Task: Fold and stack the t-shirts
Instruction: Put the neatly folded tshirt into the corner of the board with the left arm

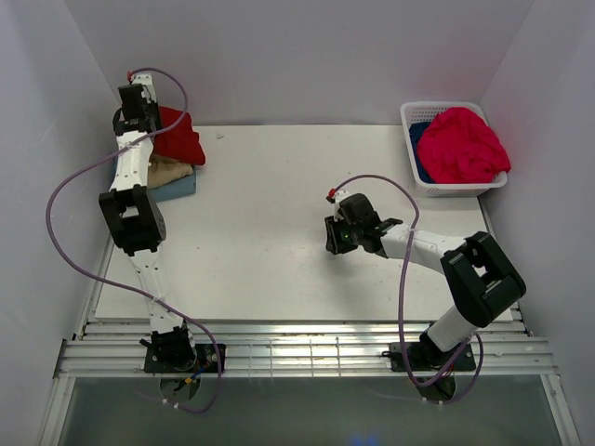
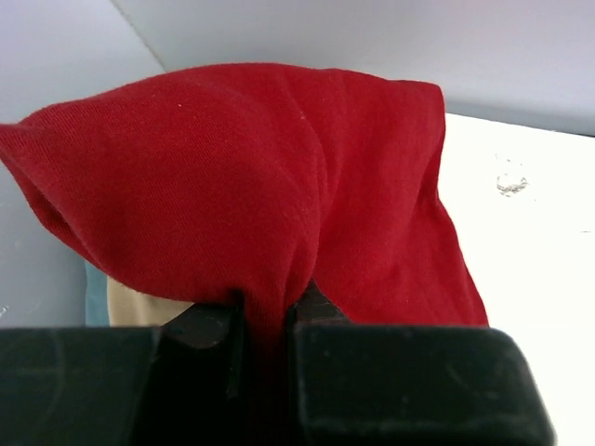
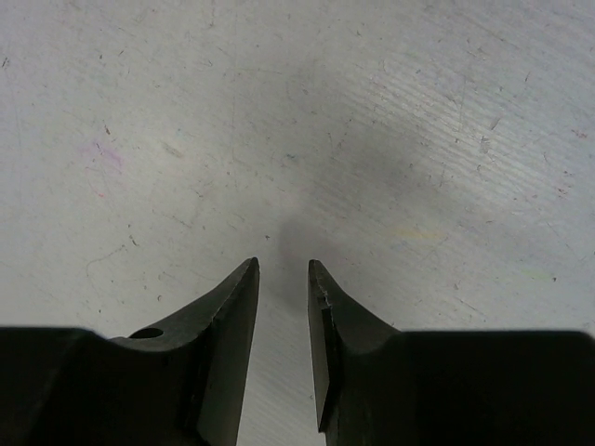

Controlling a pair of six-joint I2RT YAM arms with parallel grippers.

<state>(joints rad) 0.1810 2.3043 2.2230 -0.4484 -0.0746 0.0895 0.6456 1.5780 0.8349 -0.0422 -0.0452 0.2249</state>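
L hand (image 2: 265, 314) clenched on dark red t-shirt (image 2: 232, 177), R hand (image 3: 284, 269) slightly parted, gripping nothing, over table (image 3: 279, 111)

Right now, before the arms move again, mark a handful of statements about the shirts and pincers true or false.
1. The left pincer is shut on the dark red t-shirt. True.
2. The right pincer grips a shirt. False: it holds nothing, with its fingers slightly apart over the bare table.
3. The bright pinkish-red t-shirt lies folded flat on the table. False: it sits bunched in the white lattice basket, on top of the deep blue t-shirt.
4. The dark red t-shirt sits over a tan t-shirt, which lies on a light blue t-shirt. True.
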